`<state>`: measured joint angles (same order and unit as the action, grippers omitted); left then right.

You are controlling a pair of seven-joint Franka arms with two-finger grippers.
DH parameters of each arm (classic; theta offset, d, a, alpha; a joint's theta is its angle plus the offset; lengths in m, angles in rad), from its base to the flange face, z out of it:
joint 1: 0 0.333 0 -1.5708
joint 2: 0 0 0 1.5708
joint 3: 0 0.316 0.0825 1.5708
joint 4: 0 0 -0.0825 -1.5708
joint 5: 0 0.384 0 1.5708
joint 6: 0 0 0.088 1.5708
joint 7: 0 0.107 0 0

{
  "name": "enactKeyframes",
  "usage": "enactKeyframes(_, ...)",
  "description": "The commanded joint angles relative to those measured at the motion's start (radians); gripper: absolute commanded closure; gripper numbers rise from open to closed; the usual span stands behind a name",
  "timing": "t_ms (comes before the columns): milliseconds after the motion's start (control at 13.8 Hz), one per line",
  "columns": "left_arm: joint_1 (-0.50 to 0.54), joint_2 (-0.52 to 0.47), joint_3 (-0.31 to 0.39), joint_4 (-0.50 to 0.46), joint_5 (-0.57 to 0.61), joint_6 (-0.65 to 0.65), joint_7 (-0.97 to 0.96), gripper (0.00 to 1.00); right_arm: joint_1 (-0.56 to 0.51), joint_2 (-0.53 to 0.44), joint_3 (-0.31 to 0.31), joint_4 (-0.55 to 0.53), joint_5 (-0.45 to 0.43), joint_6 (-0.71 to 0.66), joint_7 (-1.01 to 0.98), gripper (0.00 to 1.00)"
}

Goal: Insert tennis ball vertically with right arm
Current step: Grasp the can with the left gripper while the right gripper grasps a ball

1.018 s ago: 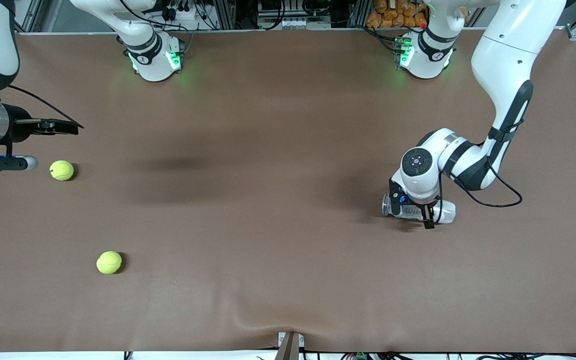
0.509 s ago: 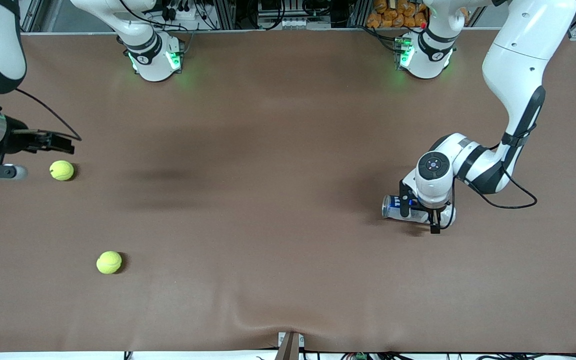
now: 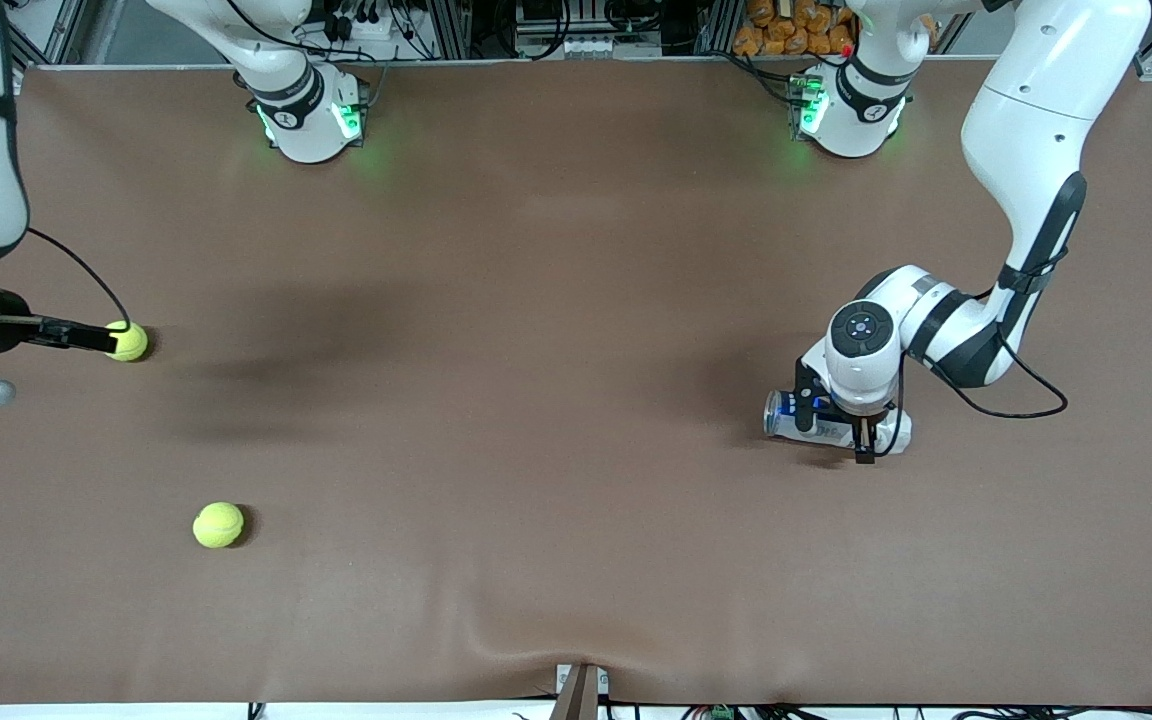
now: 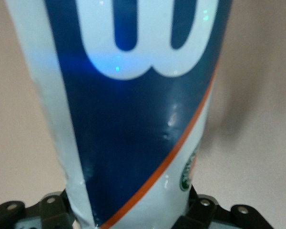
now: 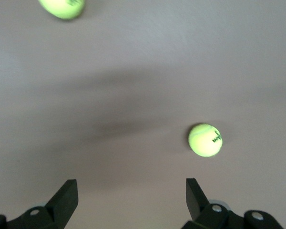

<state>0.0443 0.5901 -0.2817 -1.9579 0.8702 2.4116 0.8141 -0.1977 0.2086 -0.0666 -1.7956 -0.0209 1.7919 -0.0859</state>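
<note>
While the right gripper (image 3: 101, 337) has come down over the last second toward the farther ball (image 3: 126, 341), still high above it, its jaws stand wide open with nothing between them, so I judge the grasp is about to begin. That ball (image 5: 205, 140) lies well below the open jaws, nearer one finger (image 5: 196, 196). I count two balls, the other (image 3: 218, 525) lying apart, one can (image 3: 834, 424) lying on its side between the left gripper's (image 3: 841, 425) jaws, and two arms.

Right arm reaching in from the table's edge, right gripper (image 3: 101, 337) pointing down with fingers (image 5: 64, 198) spread wide, left arm bent downward, left gripper (image 3: 841, 430) pointing down, low at the tabletop
</note>
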Motion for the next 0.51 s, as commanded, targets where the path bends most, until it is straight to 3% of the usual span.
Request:
enactKeyframes(0,0.0,0.016,0.001,0.002,0.024,0.015,0.004,0.21,-0.069,0.003,0.013,-0.105,-0.008,0.085,-0.026,0.0)
enactKeyframes(291,0.002,0.017,0.001,0.004,0.024,0.015,0.002,0.25,-0.146,0.017,0.013,-0.249,-0.047,0.251,-0.041,0.0)
enactKeyframes(436,0.002,0.017,-0.001,0.004,0.024,0.015,-0.007,0.24,-0.205,0.047,0.013,-0.338,-0.048,0.436,-0.138,0.0)
